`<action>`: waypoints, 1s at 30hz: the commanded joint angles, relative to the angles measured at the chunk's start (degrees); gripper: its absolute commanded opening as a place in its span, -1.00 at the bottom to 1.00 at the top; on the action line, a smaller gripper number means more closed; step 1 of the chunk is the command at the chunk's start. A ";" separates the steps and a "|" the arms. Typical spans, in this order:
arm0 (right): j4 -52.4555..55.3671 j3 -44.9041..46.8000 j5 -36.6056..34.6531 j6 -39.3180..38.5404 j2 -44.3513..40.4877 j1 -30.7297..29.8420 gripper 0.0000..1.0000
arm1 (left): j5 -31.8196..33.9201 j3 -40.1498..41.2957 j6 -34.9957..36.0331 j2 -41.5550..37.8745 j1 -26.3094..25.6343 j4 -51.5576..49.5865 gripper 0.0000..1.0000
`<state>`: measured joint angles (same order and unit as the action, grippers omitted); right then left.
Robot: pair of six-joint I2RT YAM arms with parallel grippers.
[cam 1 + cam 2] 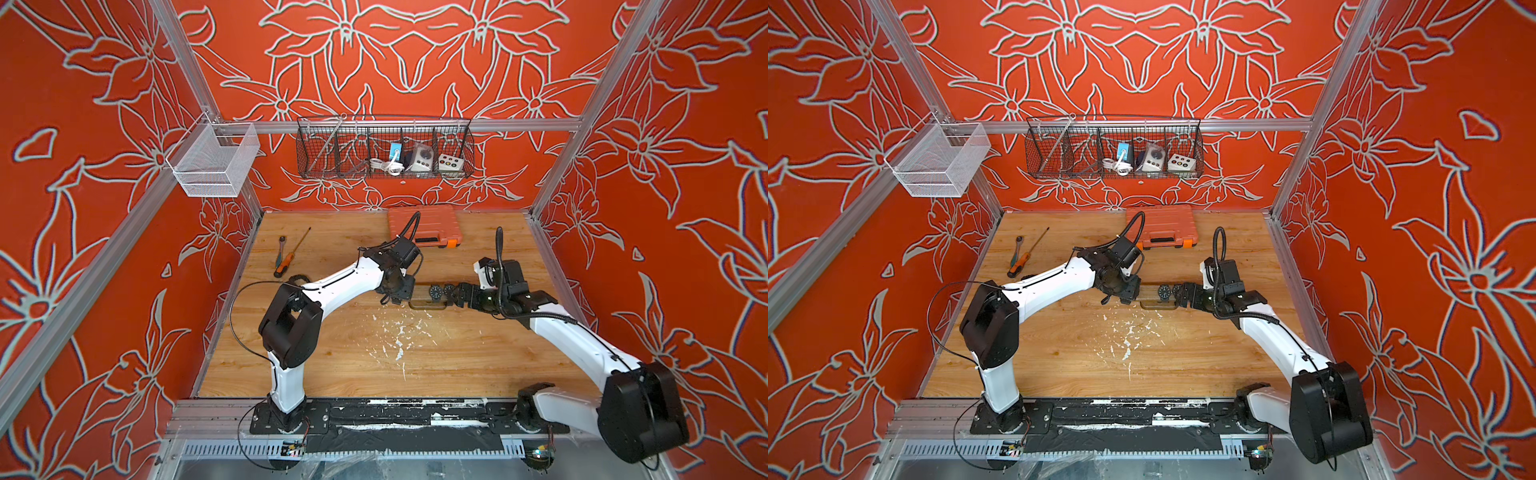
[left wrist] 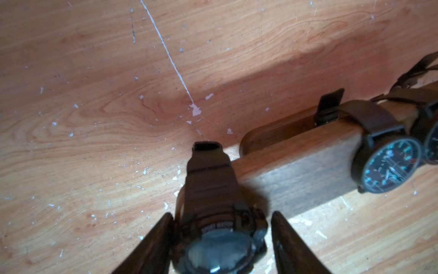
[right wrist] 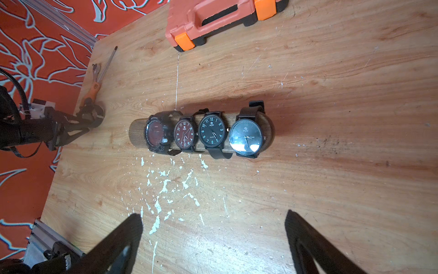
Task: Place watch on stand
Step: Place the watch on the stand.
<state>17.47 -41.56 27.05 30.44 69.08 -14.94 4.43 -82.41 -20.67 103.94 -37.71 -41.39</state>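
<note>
A chunky dark watch (image 2: pixel 213 201) sits between the fingers of my left gripper (image 2: pixel 222 214), which is shut on its case. One finger lies against the case and a thin gap shows at the other. The strap points away over the table. In both top views the left gripper (image 1: pixel 400 296) (image 1: pixel 1126 296) is at the left end of the stand (image 2: pixel 303 170) (image 1: pixel 424 302), a dark-brown wooden bar. Other watches (image 2: pixel 391 166) (image 1: pixel 435 291) are strapped round the bar. My right gripper (image 3: pixel 213 215) (image 1: pixel 455 294) is open and holds nothing. In the right wrist view the stand (image 3: pixel 136 135) carries several watches.
An orange tool case (image 1: pixel 424 226) (image 3: pixel 213 21) lies behind the stand at the back. A screwdriver (image 1: pixel 291 255) and a small wrench (image 1: pixel 280 251) lie at the back left, with a dark looped band (image 1: pixel 297 277) beside them. White paint flecks (image 1: pixel 399 336) mark the wood in front of the stand.
</note>
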 commanded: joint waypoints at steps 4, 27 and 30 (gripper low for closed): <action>-1.27 0.34 0.51 -0.18 0.01 -1.47 0.96 | 0.08 -3.39 -0.36 2.97 -1.30 -1.15 -0.40; -0.79 0.11 -1.46 -0.47 0.47 -2.38 0.94 | -3.99 -3.99 -0.38 2.85 -1.57 -0.19 -0.02; -0.19 0.05 -2.69 -0.64 0.34 -2.38 0.95 | -3.94 -3.81 -0.24 2.43 -1.57 -0.10 0.08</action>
<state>17.15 -41.56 26.22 30.39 69.17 -16.84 2.33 -85.76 -20.67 106.69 -38.63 -42.00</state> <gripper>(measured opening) 0.972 0.537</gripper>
